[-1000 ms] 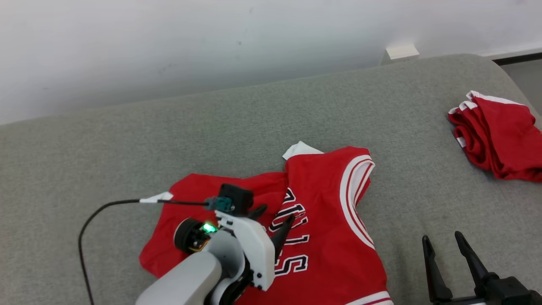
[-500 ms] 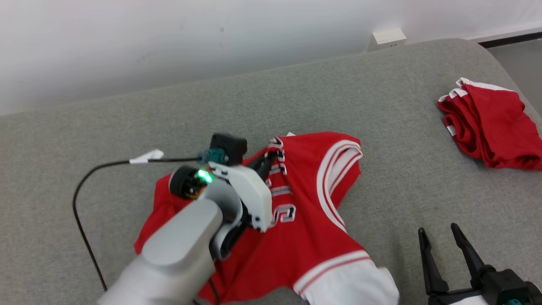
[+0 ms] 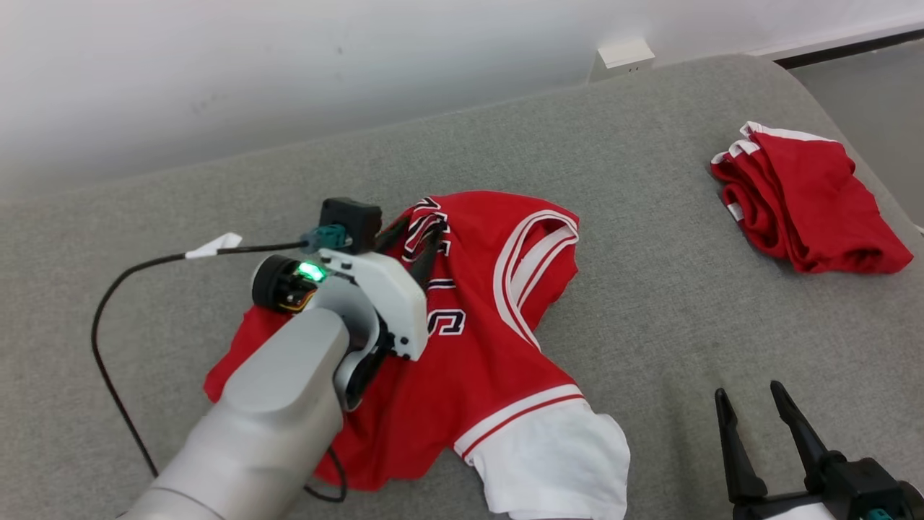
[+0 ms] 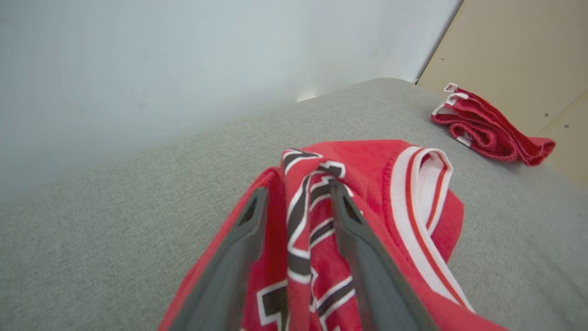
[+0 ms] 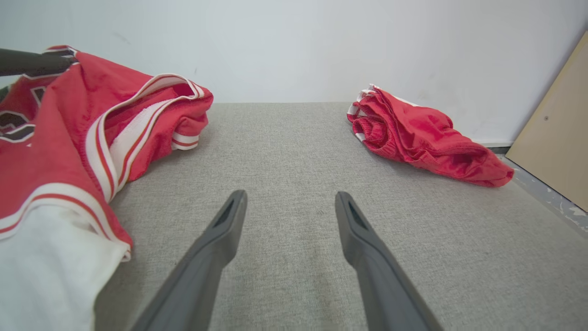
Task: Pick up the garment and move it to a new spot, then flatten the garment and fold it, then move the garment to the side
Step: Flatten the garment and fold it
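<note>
Nearest, at 5 o'clock in the head view, the right jaws hang fully spread and empty above the grey woven pad (image 3: 686, 303). At 6 o'clock the garment (image 3: 505, 339) begins: a white, soft panel (image 3: 556, 462) at its hem, then slick red jersey knit edged with white and red ribbed bands. It lies rumpled across the middle of the pad. The pale left arm (image 3: 267, 412) reaches over it from 7 o'clock. The left jaws stand partway apart astride a raised ridge of the black-and-white lettered chest, and the cloth looks loose between them rather than pinched. This reads as the set-down at the new spot. To do it well, the jaws should open wider and rise straight off, so the thin fingers do not snag the ridge. Flattening will then probably need both arms drawing hem and shoulders apart, since the knit bunches easily. A black cable (image 3: 108, 318) loops at 9 o'clock. Farther, at 2 o'clock and well apart, sits a folded red bundle (image 3: 801, 202), then the matt white wall (image 3: 289, 72).
</note>
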Motion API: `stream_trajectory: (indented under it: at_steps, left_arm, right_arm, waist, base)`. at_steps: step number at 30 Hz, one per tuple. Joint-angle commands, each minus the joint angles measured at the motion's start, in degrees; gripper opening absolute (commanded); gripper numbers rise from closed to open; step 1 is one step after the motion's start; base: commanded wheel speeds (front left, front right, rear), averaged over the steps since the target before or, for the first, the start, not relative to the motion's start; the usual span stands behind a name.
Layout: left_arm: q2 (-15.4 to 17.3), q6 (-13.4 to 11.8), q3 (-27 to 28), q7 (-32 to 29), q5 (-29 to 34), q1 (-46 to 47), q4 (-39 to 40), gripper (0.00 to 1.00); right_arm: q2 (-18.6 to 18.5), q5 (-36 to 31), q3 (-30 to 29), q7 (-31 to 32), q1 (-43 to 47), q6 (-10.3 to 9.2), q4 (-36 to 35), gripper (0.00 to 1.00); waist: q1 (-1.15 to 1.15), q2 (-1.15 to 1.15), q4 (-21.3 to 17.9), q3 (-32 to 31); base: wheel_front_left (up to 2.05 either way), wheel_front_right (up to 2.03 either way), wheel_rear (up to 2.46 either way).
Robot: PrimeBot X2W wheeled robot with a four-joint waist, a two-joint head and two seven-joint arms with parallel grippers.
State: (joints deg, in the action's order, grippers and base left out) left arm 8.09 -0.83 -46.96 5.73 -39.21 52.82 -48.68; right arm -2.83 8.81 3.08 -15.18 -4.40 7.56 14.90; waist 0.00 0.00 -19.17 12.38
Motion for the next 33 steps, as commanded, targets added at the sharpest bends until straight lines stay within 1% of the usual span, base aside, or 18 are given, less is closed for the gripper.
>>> stream_trajectory:
  at_steps: [1, 5, 6, 10, 12, 14, 16, 19, 21, 24, 27, 33]
  left_arm:
    - [1.2, 0.5, 0.3, 1.1, -0.5, -1.4, -0.6, 1.00]
    - [3.7, 0.6, 1.7, 2.8, -1.6, -3.4, 0.9, 1.00]
    - [3.7, 0.6, 1.7, 2.8, -1.6, -3.4, 0.9, 1.00]
    - [7.7, -0.2, 3.1, 4.1, -2.8, -6.6, 5.3, 1.00]
    - [9.9, -0.8, 3.6, 3.6, -3.7, -9.3, 8.4, 1.00]
    - [12.7, -2.0, 4.2, 2.8, -4.0, -12.4, 11.8, 1.00]
    - [15.2, -3.4, 5.2, 1.8, -5.5, -16.3, 15.4, 1.00]
    - [18.8, -6.0, 7.0, 0.8, -7.5, -21.2, 20.5, 1.00]
    - [20.7, -7.8, 8.1, 0.5, -8.3, -24.2, 23.3, 1.00]
    - [23.0, -9.8, 9.2, -0.1, -9.7, -27.6, 26.3, 1.00]
    - [24.2, -10.2, 8.8, -1.6, -10.3, -29.7, 28.1, 1.00]
    - [23.9, -9.7, 7.7, -3.9, -11.0, -30.4, 31.5, 1.00]
  right_arm:
    - [-0.2, -0.3, -0.8, 0.1, 1.2, -0.15, 0.2, 1.00]
    - [-0.2, -0.4, -1.1, 0.0, 2.1, -0.15, 0.1, 1.00]
    - [-0.2, -0.4, -1.1, 0.0, 2.1, -0.15, 0.1, 1.00]
    - [-0.2, -0.4, -1.4, 0.1, 2.7, -0.15, -0.2, 1.00]
    - [-0.2, -0.3, -1.5, 0.1, 3.1, -0.15, -0.2, 1.00]
    - [-0.2, -0.2, -1.6, 0.1, 3.5, -0.15, -0.3, 1.00]
    - [-0.1, -0.1, -1.6, 0.1, 3.7, -0.15, -0.4, 1.00]
    - [-0.2, -0.2, -1.7, 0.1, 4.1, -0.15, -0.5, 1.00]
    - [-0.2, -0.5, -1.7, 0.1, 4.1, -0.15, -0.5, 1.00]
    - [-0.2, -0.8, -1.6, 0.1, 3.8, -0.15, -0.6, 1.00]
    - [-0.2, -1.0, -1.4, 0.1, 3.3, -0.14, -0.6, 1.00]
    - [-0.1, -1.3, -1.5, 0.1, 3.0, -0.15, -0.6, 1.00]
  waist:
    - [0.00, 0.00, 0.7, -0.7]
    - [0.00, 0.00, 2.2, -2.1]
    - [0.00, 0.00, 2.2, -2.1]
    - [0.00, 0.00, 4.0, -3.3]
    - [0.00, 0.00, 4.7, -3.7]
    - [0.00, 0.00, 5.3, -4.0]
    - [0.00, 0.00, 5.8, -4.1]
    - [0.00, 0.00, 6.4, -4.1]
    - [0.00, 0.00, 6.7, -4.0]
    - [0.00, 0.00, 6.8, -3.5]
    - [0.00, 0.00, 6.7, -3.1]
    - [0.00, 0.00, 6.3, -2.7]
  base:
    - [0.00, 0.00, 0.00]
    - [0.00, 0.00, 0.00]
    - [0.00, 0.00, 0.00]
    - [0.00, 0.00, 0.00]
    - [0.00, 0.00, 0.00]
    - [0.00, 0.00, 0.00]
    - [0.00, 0.00, 0.00]
    - [0.00, 0.00, 0.00]
    - [0.00, 0.00, 0.00]
    - [0.00, 0.00, 0.00]
    - [0.00, 0.00, 0.00]
    - [0.00, 0.00, 0.00]
